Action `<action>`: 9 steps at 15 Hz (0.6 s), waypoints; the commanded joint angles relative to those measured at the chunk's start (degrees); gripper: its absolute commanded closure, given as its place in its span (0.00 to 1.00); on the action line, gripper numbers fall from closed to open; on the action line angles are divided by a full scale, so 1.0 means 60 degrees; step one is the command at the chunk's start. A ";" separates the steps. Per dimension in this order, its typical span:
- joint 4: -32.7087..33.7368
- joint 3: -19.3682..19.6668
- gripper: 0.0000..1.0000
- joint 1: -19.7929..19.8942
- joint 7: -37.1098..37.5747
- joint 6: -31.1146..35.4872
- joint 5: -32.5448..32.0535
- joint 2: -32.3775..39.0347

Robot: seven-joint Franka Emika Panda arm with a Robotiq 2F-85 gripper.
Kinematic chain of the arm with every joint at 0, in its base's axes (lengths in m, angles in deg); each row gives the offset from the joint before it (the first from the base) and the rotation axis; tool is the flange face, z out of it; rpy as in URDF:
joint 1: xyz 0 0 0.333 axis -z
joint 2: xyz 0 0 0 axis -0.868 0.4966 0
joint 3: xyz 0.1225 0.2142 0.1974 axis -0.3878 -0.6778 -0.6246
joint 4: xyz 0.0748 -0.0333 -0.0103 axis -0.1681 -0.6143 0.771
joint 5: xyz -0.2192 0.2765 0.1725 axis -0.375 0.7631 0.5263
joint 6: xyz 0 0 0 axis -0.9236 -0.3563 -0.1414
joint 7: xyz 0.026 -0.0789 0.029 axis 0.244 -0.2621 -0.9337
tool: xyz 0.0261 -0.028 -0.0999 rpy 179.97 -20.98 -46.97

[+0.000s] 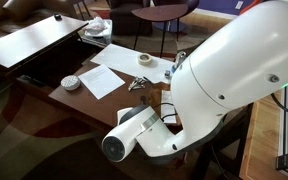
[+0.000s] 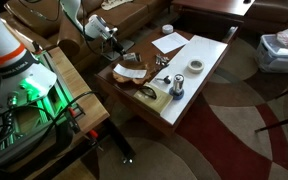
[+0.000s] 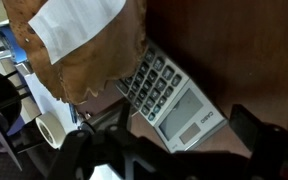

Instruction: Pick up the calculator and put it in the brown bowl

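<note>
In the wrist view the grey calculator (image 3: 174,100) lies flat on the dark wooden table, with its display toward my gripper and its keys toward the brown bowl. The brown bowl (image 3: 84,55) is at the upper left, with a white paper piece lying on it, and its edge overlaps the calculator's key end. My gripper (image 3: 169,135) is open above the calculator, with one dark finger on each side of the display end. In an exterior view my gripper (image 2: 119,47) hangs over the table's near end, next to the bowl (image 2: 132,73).
A tape roll (image 3: 54,128) stands left of my gripper and also shows in an exterior view (image 2: 196,66). A small white round dish (image 1: 71,82) and white paper sheets (image 1: 109,78) lie on the table. Sofas and a rug surround it.
</note>
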 commanded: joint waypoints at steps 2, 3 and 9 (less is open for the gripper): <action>-0.0029 0.0048 0.00 -0.0154 0.0427 -0.0753 0.0074 -0.0001; 0.0058 -0.0177 0.00 0.0026 0.0860 -0.1019 -0.0403 -0.0002; 0.0233 -0.0938 0.00 0.0560 -0.0391 -0.0884 0.0568 -0.0033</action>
